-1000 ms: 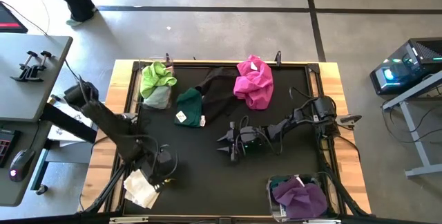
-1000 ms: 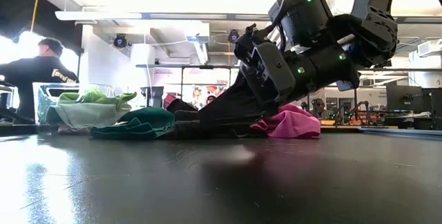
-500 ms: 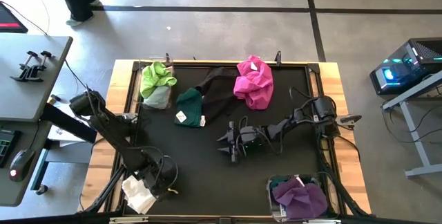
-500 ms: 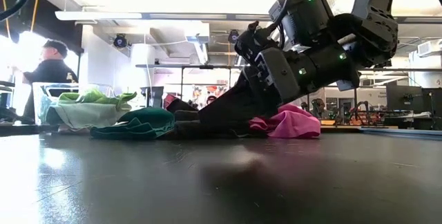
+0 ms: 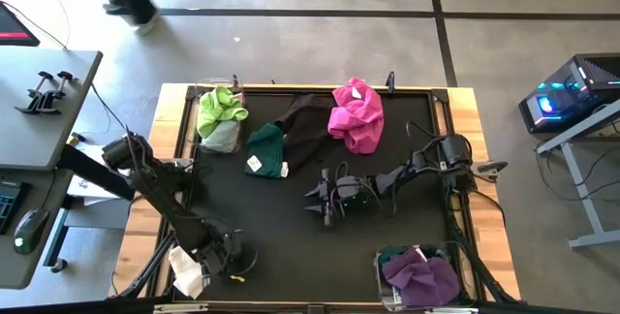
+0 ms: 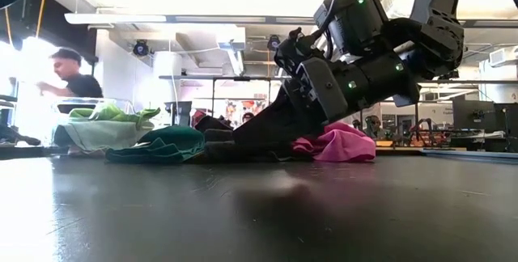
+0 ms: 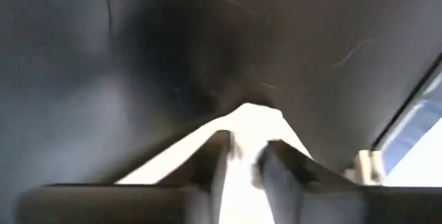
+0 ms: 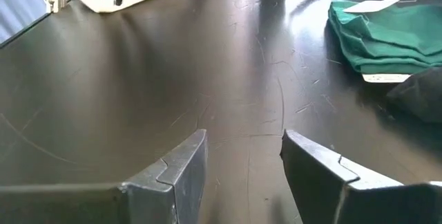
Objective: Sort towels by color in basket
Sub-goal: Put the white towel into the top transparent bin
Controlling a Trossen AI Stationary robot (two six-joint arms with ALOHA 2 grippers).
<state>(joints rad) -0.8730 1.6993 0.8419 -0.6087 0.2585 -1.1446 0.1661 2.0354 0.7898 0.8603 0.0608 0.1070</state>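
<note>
My left gripper points down at the table's near left corner, shut on a cream-white towel. My right gripper hangs open over the middle of the table, nothing between its fingers. A lime green towel lies in a clear basket at the far left. Beside it a dark teal-green towel, a black towel and a magenta towel lie on the black mat. A purple towel fills a basket at the near right. My left gripper pinches a raised fold of the cream-white towel between its two fingers, coming from above and pointing steeply down. The view is blurred, so I cannot tell how many layers it holds. The rest of the towel lies bunched on the table.
A person moves beyond the table's far left corner. A wooden rim borders the mat. Bare mat lies between the two grippers and along the near edge.
My left gripper has gone down and toward the table's near left corner, onto the cream-white towel, and has turned about its own axis. The towel, spread wider a second ago, now lies bunched narrower beside the fingers.
</note>
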